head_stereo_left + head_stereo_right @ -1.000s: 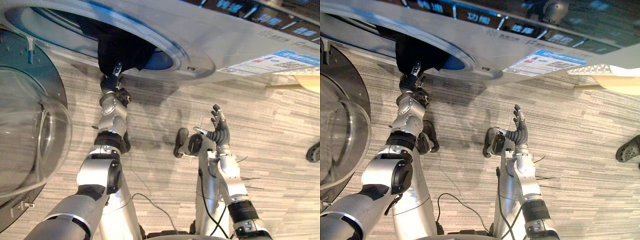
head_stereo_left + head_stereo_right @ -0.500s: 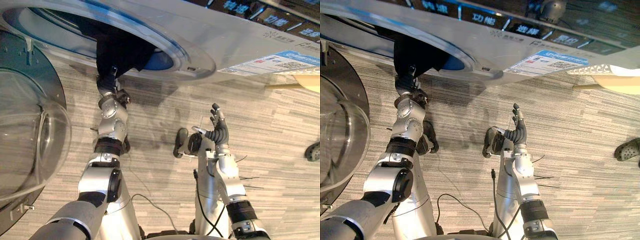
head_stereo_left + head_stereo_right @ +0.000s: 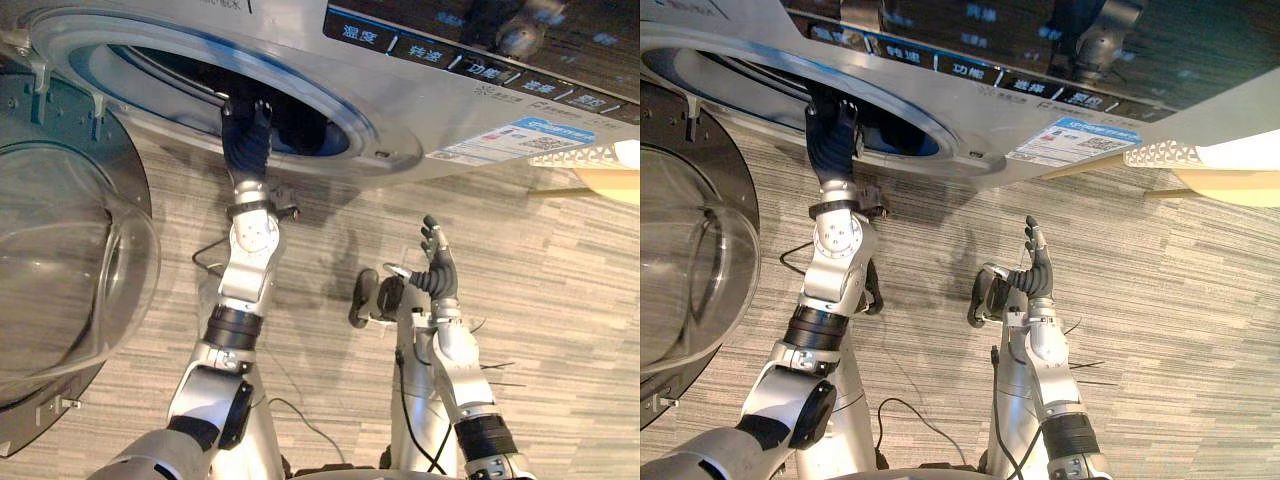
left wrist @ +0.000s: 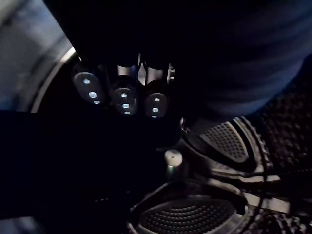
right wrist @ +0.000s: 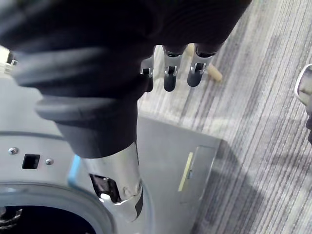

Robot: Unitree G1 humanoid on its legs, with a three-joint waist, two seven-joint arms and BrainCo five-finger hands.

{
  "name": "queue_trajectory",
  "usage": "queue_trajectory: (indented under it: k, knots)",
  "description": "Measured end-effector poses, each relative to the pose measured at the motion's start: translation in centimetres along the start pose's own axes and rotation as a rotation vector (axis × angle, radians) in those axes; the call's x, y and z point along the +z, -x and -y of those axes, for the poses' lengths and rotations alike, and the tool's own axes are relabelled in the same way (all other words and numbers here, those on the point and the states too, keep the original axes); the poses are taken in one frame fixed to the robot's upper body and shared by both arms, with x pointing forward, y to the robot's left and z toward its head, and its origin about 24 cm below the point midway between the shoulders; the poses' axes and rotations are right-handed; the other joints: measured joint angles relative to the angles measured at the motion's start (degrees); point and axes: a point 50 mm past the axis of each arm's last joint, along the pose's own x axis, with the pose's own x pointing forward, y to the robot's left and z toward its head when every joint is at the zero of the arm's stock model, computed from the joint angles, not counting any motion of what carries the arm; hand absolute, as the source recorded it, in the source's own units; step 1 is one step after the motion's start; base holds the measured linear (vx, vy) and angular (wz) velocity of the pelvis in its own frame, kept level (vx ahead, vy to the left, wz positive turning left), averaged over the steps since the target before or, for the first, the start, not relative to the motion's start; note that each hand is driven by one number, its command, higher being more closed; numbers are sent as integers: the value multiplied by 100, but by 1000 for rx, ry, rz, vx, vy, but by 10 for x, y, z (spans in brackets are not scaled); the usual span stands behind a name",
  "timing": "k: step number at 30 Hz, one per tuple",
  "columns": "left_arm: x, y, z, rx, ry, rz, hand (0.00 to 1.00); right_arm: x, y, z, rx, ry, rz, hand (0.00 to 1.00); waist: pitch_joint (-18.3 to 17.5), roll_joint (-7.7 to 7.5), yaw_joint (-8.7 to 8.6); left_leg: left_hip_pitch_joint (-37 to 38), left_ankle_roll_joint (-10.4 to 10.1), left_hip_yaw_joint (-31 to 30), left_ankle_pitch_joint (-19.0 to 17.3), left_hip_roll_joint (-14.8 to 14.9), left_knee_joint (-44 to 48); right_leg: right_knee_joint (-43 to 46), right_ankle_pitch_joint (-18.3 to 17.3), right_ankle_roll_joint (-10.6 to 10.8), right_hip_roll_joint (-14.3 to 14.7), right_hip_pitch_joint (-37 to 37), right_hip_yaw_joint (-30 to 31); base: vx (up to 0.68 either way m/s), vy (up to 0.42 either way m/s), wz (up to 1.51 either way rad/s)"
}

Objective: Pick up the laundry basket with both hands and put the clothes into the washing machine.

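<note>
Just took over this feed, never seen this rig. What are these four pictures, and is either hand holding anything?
The two wide pictures come from the head camera, looking down. The silver washing machine stands ahead, its round door open on the robot's left, over grey carpet. The left hand reaches into the drum opening; its wrist camera, the dark picture, shows dark cloth around it, and I cannot tell whether it grips any. The right hand is raised over the carpet, fingers straight, holding nothing; its wrist camera gives the last picture.
</note>
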Motion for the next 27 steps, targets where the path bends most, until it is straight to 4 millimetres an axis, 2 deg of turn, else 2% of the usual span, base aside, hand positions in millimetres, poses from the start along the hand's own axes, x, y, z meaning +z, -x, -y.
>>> queue_trajectory:
  k: [1,5,8,9,13,18,24,27]
  knots:
    - [12,-19,0,-12,-68,56,100,1,0,0,1,-2,7,0,0,0,-20,-13,2,-9,-1,6,19,0,5,-4,5,-2,-5,5,-24,-4]
    - [40,-65,-9,11,-265,154,100,5,-1,1,15,-30,40,0,-11,-18,-143,-127,47,2,-31,108,121,-25,71,13,94,-89,6,7,-11,-15]
    - [45,-81,-18,32,-402,156,100,12,-2,2,25,-53,74,0,-13,-21,-157,-232,103,94,-61,233,192,-56,191,57,217,-275,112,8,-7,-31]
    - [44,-84,-21,37,-440,149,0,12,-2,3,23,-59,80,0,-13,-21,-170,-259,123,106,-74,266,229,-56,213,56,236,-310,123,10,1,-34]
    - [35,-88,-29,42,-556,106,0,12,0,5,10,-89,81,0,-13,-20,-309,-306,169,127,-103,301,284,-97,289,102,262,-337,137,6,-3,-10]
    - [33,-95,-35,3,-657,69,0,9,3,8,22,-100,71,0,-13,-21,-285,-319,183,194,-107,305,267,-177,374,152,283,-379,214,-4,-12,-5]
    - [21,-95,-29,-160,-853,11,0,8,3,10,61,-143,68,0,-13,-21,-278,-330,201,209,-106,244,260,-177,379,161,212,-371,213,15,-25,4]
    - [20,-94,-26,-185,-913,26,0,8,3,11,66,-149,66,0,-13,-21,-283,-323,230,197,-88,199,245,-170,378,161,181,-344,211,10,-33,8]
